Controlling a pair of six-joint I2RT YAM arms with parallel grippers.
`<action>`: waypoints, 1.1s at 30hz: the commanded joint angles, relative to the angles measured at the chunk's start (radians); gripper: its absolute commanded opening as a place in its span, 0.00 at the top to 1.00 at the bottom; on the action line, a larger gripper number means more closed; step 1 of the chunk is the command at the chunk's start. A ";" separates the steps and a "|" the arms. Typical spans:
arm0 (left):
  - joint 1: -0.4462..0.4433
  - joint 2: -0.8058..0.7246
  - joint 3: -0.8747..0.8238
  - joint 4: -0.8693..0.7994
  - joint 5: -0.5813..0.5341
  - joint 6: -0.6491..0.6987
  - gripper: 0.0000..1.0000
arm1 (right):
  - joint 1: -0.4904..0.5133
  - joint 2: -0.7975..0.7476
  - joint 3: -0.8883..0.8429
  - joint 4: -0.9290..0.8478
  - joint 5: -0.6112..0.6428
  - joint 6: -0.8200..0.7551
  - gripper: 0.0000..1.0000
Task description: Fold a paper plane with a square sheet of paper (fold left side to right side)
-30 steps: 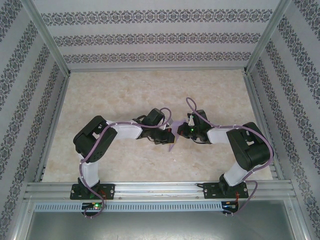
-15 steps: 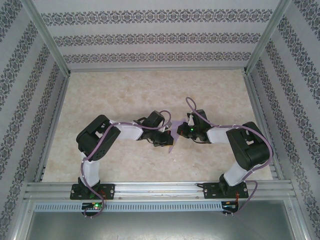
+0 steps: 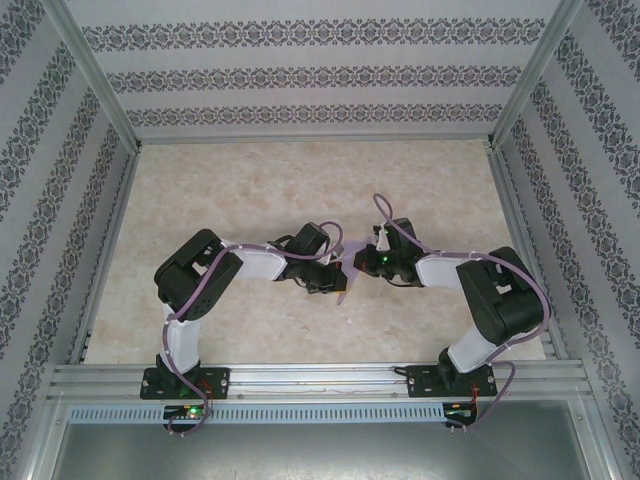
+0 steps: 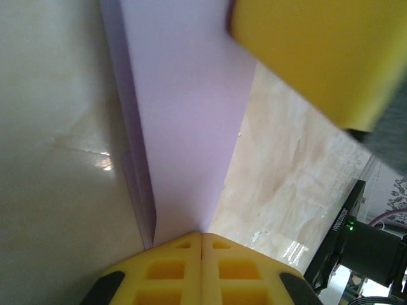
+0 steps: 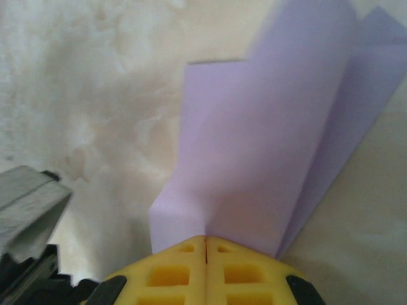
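Observation:
The square sheet of paper stands folded into a slim lavender paper plane (image 3: pixel 346 280), held up between the two grippers at the table's middle with its point toward the near edge. My left gripper (image 3: pixel 336 270) is shut on one folded edge; the layered flaps (image 4: pixel 184 114) rise from its closed yellow fingertips (image 4: pixel 202 236). My right gripper (image 3: pixel 358 263) is shut on the opposite side, and the paper (image 5: pixel 267 146) fans out above its closed fingertips (image 5: pixel 205 240). One yellow finger (image 4: pixel 318 51) of the right gripper shows at the top right of the left wrist view.
The beige marble-patterned table (image 3: pixel 250 190) lies under the arms, walled by patterned panels (image 3: pixel 300 75) at the back and sides. An aluminium rail (image 3: pixel 320 378) runs along the near edge. Part of the left arm (image 5: pixel 25 210) shows grey at the right wrist view's lower left.
The left arm's elbow has shifted slightly right and the left gripper has moved down. Both stay shut on the paper.

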 commanded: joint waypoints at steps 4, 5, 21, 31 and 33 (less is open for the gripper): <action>-0.002 0.036 -0.040 -0.105 -0.077 0.051 0.98 | -0.031 -0.118 0.003 -0.002 -0.069 -0.057 1.00; -0.002 0.036 -0.042 -0.110 -0.076 0.054 0.98 | -0.029 -0.133 -0.011 -0.004 -0.068 -0.062 1.00; -0.003 -0.002 -0.080 -0.245 -0.137 0.128 0.99 | 0.080 -0.119 -0.127 0.145 -0.061 -0.008 1.00; -0.002 0.004 -0.071 -0.253 -0.141 0.132 0.99 | 0.086 -0.019 -0.089 0.189 -0.032 -0.009 1.00; -0.002 0.004 -0.071 -0.253 -0.141 0.132 0.99 | 0.078 0.005 -0.083 0.193 -0.030 -0.015 1.00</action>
